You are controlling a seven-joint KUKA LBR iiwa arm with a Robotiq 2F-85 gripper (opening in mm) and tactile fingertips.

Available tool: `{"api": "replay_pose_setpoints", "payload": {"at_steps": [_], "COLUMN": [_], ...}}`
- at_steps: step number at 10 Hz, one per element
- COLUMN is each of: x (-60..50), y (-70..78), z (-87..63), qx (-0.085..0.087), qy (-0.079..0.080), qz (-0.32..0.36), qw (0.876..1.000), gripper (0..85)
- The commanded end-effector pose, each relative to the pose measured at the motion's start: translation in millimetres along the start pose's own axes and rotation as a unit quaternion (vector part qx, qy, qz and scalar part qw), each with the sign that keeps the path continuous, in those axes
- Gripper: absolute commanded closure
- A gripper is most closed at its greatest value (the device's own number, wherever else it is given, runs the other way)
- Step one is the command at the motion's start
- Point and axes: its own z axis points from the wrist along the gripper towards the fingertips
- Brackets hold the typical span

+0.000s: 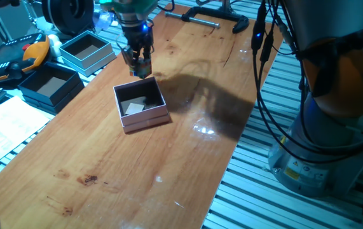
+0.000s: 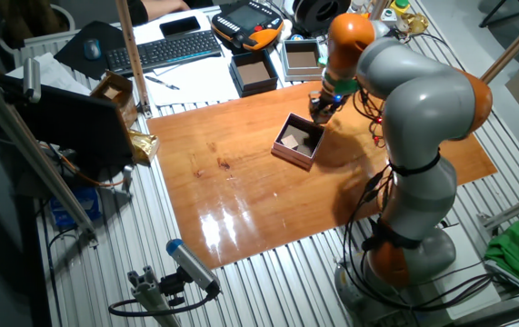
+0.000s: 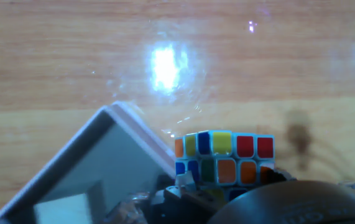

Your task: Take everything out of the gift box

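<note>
While gripped in the claw (image 1: 138, 67), the puzzle cube (image 3: 224, 163) hangs beside the gift box (image 1: 142, 106).

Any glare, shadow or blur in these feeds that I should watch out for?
Hand view: bright glare patch on the table above the gift box; the puzzle cube is soft, and dark blurred gripper parts fill the bottom edge. One fixed view: arm shadow right of the box, small glare spots beside it. Other fixed view: glare on the table's near edge.

A puzzle cube (image 3: 224, 163) sits beside the gift box (image 3: 127, 134) corner, apparently gripper-held.
</note>
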Motion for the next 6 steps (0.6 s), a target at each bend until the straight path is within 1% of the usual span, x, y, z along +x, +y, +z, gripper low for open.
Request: {"api": "replay_pose_setpoints", "payload": {"at_steps": [1, 2, 3, 4, 5, 6], "x": [-1.4, -0.9, -0.9, -0.9, -1.5, -1.4], "y": [-4.7, -4.6, -4.2, -1.6, 1.0, 1.6], "z": [3.6, 5.9, 6.1, 7.0, 7.7, 6.7], "qx": [-0.001, -0.001, 0.005, 0.003, 0.011, 0.005], "qy": [-0.001, -0.002, 0.000, 0.002, 0.001, 0.004], "qz": [-0.001, 0.003, 0.006, 0.018, 0.020, 0.022], "qw": [1.000, 1.000, 1.000, 1.000, 1.000, 1.000], "gripper": [38.0, 35.0, 26.0, 14.7, 8.0, 5.0]}}
